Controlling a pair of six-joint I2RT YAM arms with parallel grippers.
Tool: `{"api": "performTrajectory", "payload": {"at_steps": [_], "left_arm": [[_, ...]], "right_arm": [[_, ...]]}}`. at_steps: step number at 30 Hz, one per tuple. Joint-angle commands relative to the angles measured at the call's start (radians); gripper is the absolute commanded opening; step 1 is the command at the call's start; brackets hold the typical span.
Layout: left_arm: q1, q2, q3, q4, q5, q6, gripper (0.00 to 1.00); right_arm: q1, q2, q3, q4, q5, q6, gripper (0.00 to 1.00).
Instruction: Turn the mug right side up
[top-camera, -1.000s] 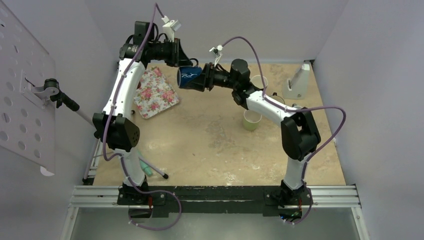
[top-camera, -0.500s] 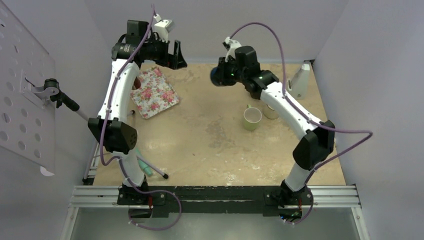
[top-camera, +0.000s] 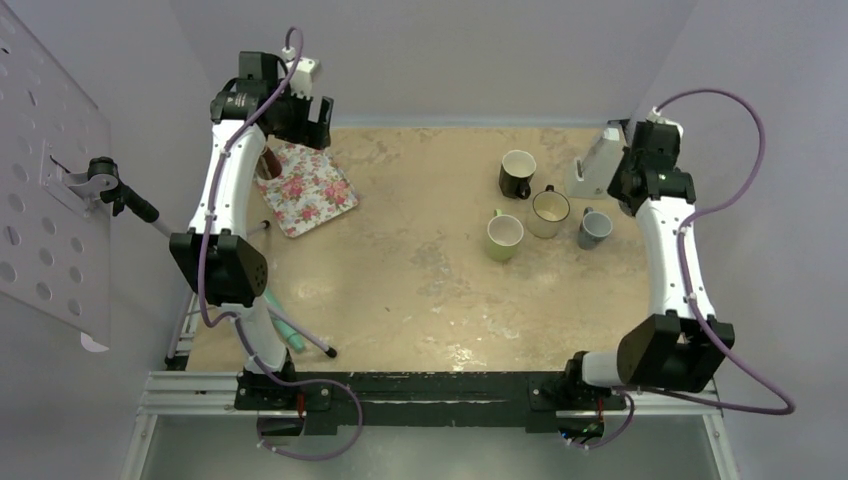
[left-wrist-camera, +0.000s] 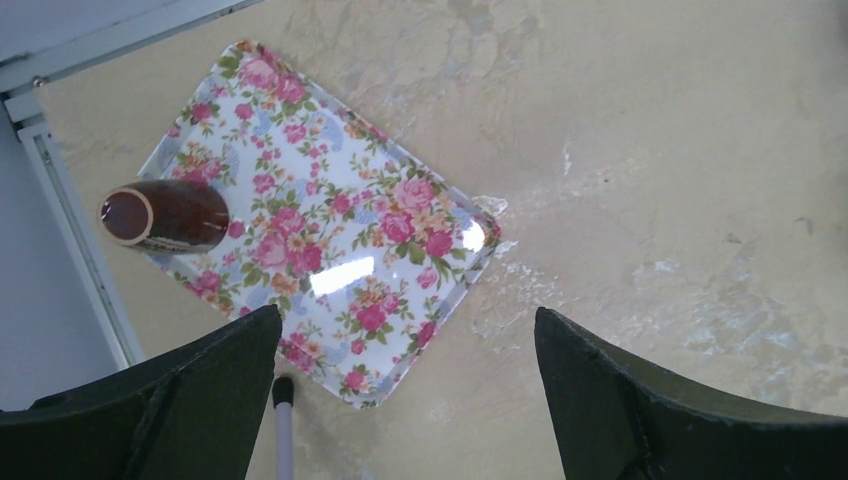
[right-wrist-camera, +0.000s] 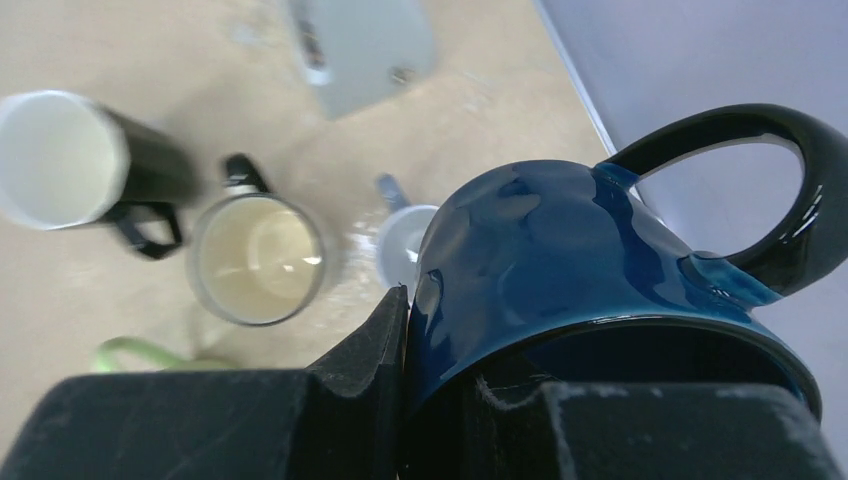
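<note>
- Right claw (right-wrist-camera: 440, 390) is clamped on the rim of the blue mug (right-wrist-camera: 560, 240).
- The blue mug hangs clear of the desk (right-wrist-camera: 150, 40), seemingly over the small grey cup (right-wrist-camera: 405, 245).
- Left claw (left-wrist-camera: 405, 330) gapes wide above the floral tray (left-wrist-camera: 340, 230).

Mug (right-wrist-camera: 560, 250) dark blue, handle (right-wrist-camera: 722, 127) black; tray (left-wrist-camera: 340, 240) pink floral on white; upside-down mug brown.

place: robot lab cell | evidence: plain enclosing walls (top-camera: 450, 50), pegboard (top-camera: 40, 200), aluminium mounting rail (top-camera: 430, 395)
</note>
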Motion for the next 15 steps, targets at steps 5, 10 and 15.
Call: {"api": "performTrajectory", "payload": {"at_steps": [5, 10, 15], "left_arm": [[0.020, -0.015, -0.058, 0.024, -0.099, 0.059, 1.00], [0.037, 0.013, -0.083, 0.024, -0.144, 0.085, 1.00], [0.037, 0.047, -0.110, 0.051, -0.190, 0.116, 1.00]], "right_arm": [[-0.243, 0.079, -0.136, 0.200, -0.031, -0.038, 0.00], [-0.331, 0.175, -0.189, 0.255, -0.147, -0.023, 0.00], [-0.345, 0.250, -0.220, 0.287, -0.167, -0.019, 0.00]]}}
